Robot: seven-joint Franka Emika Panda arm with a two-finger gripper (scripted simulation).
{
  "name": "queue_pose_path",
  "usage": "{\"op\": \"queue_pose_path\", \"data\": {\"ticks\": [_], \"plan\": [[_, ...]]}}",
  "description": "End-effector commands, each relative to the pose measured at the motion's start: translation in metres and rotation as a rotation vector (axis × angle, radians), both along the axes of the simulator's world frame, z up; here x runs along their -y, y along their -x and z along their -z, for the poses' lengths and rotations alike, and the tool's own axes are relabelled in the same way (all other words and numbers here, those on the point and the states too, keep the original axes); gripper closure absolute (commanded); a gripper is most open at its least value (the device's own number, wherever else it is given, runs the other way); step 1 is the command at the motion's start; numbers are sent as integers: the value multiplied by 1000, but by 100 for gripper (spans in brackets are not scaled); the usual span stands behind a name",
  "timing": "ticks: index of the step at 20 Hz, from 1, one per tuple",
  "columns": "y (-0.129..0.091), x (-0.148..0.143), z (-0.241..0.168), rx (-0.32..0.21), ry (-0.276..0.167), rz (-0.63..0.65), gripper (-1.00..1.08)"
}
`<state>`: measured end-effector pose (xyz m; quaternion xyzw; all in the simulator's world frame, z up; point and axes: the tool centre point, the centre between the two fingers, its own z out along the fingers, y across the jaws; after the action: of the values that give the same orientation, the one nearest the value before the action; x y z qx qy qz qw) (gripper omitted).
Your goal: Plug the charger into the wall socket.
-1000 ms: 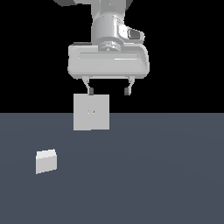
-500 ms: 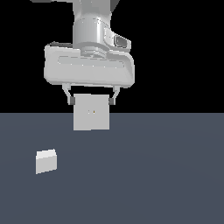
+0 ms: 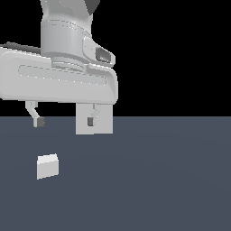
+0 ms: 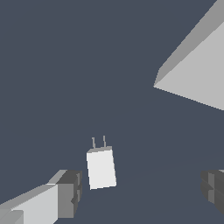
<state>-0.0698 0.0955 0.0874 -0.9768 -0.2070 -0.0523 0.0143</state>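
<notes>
Charger (image 3: 47, 166) unmoved; open fingers (image 3: 40, 122) now nearer, above it.

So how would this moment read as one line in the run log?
gripper: open, empty | charger: on floor, ungrasped | wall socket: upright, unplugged | phase: approach

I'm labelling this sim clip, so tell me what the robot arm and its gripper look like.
The arm is a smooth light-grey cylinder with a dark patch near the top. Below it sits a wide, rounded white-grey hand body with a long shallow groove. The gripper has two thin pale fingers ending in small dark-grey square pads. No cables show.
</notes>
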Motion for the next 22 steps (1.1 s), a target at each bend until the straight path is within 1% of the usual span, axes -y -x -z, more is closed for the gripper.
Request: {"op": "queue_pose_path", "data": {"ticks": [1, 10, 22], "plan": [[8, -8, 7, 16, -6, -45, -92], [25, -25, 24, 44, -17, -134, -92], [26, -25, 28, 45, -17, -139, -92]]}}
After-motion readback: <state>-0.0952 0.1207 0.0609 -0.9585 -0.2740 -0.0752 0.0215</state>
